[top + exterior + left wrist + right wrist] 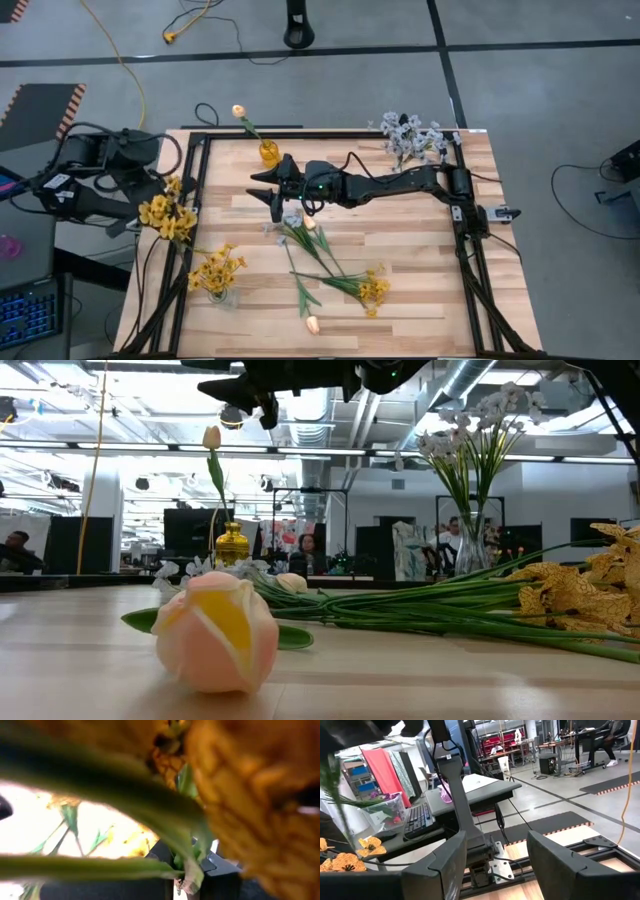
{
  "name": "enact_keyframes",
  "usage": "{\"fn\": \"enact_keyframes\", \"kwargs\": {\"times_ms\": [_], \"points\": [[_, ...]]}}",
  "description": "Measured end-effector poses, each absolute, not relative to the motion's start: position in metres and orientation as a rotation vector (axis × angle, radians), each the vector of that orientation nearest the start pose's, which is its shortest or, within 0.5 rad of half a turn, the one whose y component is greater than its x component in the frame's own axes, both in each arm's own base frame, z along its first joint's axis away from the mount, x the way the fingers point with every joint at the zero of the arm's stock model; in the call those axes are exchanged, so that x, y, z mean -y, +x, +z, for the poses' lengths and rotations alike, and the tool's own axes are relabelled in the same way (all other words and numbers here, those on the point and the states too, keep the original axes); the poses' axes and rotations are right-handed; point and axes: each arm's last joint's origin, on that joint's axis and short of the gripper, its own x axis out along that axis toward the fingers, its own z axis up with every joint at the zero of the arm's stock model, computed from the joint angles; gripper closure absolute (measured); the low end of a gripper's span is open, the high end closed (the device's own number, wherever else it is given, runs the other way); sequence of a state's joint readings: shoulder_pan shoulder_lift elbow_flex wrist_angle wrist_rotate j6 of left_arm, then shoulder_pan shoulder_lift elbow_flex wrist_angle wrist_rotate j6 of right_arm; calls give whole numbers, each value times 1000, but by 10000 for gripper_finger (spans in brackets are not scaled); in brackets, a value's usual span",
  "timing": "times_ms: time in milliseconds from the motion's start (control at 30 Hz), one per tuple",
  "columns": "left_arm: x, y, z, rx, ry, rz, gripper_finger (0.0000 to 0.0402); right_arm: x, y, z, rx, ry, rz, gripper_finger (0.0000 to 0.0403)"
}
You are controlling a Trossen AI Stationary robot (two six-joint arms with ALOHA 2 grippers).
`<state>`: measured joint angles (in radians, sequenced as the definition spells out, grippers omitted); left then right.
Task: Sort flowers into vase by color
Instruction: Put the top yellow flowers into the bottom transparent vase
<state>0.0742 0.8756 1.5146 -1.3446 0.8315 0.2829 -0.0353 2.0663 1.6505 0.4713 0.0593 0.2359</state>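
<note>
Left gripper [150,212]: clamped on yellow-blossomed, green-stemmed sprig [168,215] at table's left edge. Right gripper [268,187]: fingers wide, empty, above loose flowers [325,265] mid-table.

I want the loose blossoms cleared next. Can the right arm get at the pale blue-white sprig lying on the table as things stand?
Probably yes. The right gripper hangs open and empty, close to the pale blue-white sprig, with nothing lying over it. The left gripper is off at the table's edge, shut on a yellow blossom cluster.
</note>
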Motion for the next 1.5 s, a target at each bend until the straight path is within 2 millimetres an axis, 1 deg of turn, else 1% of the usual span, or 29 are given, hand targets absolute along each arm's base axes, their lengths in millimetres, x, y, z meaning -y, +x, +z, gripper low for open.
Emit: {"fn": "enact_keyframes", "kwargs": {"times_ms": [233, 300, 367, 500, 567, 700, 800, 900, 1067, 1233, 1500], "points": [[22, 100, 443, -566, -45, -833, 400, 19, 490, 297, 66, 236, -84, 168], [25, 103, 446, -547, -50, -845, 400, 19, 490, 297, 66, 236, -83, 168], [27, 104, 448, -544, -61, -816, 400, 19, 490, 297, 66, 236, -83, 168], [30, 94, 452, -545, -88, -697, 400, 19, 490, 297, 65, 236, -83, 168], [32, 90, 453, -499, -113, -665, 400, 19, 490, 297, 65, 236, -83, 168], [40, 90, 443, -465, -160, -695, 400, 19, 490, 297, 65, 236, -82, 168], [47, 95, 428, -501, -177, -674, 400, 19, 490, 297, 65, 236, -80, 168], [55, 100, 421, -508, -175, -678, 400, 18, 490, 297, 65, 236, -79, 168], [61, 91, 420, -496, -166, -631, 400, 16, 490, 297, 64, 236, -70, 168], [67, 82, 420, -478, -177, -545, 400, 13, 490, 297, 63, 236, -65, 168], [82, 73, 413, -532, -195, -453, 400, 13, 490, 297, 63, 236, -64, 168]]}}
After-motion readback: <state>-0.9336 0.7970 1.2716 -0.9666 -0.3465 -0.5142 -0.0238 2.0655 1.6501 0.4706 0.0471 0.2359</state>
